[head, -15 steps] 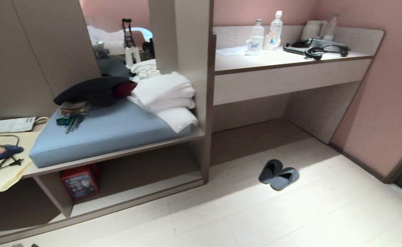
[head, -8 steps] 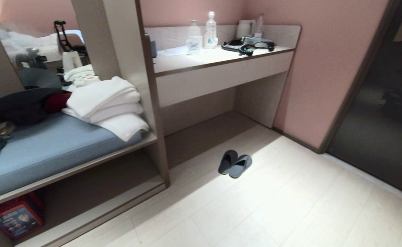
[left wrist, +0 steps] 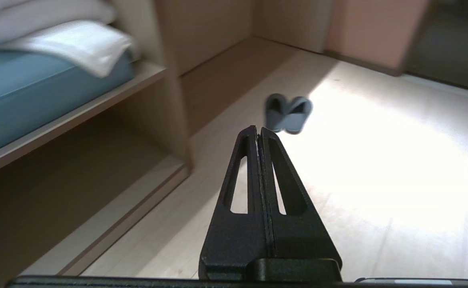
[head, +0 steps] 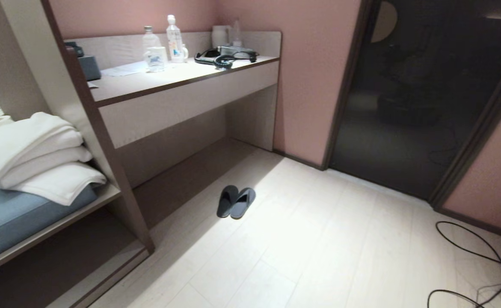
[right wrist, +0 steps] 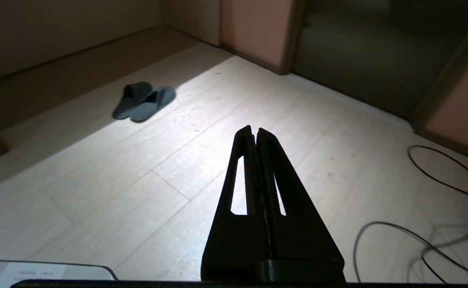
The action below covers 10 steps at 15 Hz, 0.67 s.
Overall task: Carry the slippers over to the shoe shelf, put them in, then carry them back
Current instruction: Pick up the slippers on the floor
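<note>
A hotel-style bedroom: folded white towels point(head: 32, 158) on a cushioned bench point(head: 15, 218), built-in desk point(head: 177, 81) with a telephone point(head: 224, 56).

Your left end effector point(left wrist: 258, 132): two matte black tapered fingers point(left wrist: 241, 168), each with a long slotted cutout, on a black base block. Your right end effector point(right wrist: 253, 132): same build, a white labelled edge beside its base.
</note>
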Tool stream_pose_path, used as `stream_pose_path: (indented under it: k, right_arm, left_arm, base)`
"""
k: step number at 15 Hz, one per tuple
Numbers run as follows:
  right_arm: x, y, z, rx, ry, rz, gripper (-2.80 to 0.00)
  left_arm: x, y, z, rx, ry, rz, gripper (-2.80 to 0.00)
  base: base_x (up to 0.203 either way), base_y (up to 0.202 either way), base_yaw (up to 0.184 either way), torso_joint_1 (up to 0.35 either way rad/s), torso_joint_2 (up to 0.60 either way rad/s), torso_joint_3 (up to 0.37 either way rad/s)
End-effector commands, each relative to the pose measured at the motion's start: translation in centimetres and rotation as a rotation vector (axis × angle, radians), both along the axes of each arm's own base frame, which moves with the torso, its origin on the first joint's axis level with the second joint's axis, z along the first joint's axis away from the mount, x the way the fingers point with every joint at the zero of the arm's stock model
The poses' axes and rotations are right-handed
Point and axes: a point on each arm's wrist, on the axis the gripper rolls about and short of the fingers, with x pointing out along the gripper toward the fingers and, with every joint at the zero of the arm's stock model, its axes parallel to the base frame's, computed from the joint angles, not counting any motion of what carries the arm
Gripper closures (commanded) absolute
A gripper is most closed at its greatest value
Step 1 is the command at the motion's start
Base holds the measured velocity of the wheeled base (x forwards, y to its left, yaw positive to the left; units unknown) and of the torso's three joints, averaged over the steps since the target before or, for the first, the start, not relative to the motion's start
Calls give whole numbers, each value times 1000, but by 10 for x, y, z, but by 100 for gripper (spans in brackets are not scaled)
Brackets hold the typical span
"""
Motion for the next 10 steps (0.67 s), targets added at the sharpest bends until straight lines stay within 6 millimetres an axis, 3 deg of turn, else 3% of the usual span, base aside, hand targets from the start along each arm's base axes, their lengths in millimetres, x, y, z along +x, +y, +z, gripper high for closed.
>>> stream_pose_path:
  k: [1, 7, 10]
  right_arm:
    - [0, 0, 0, -1, 1, 0, 0]
    - [0, 0, 0, 0, 1, 0, 0]
    - [0, 0, 0, -1, 1, 0, 0]
  left_arm:
    - [1, 0, -2, -1, 9, 0, 0]
    - [1, 0, -2, -1, 9, 0, 0]
    - [1, 0, -2, -2, 9, 0, 0]
  base:
    - [-1, 8, -181, 2, 1, 6]
    - [1, 11, -172, 4, 4, 3]
    - [0, 4, -72, 1, 1, 2]
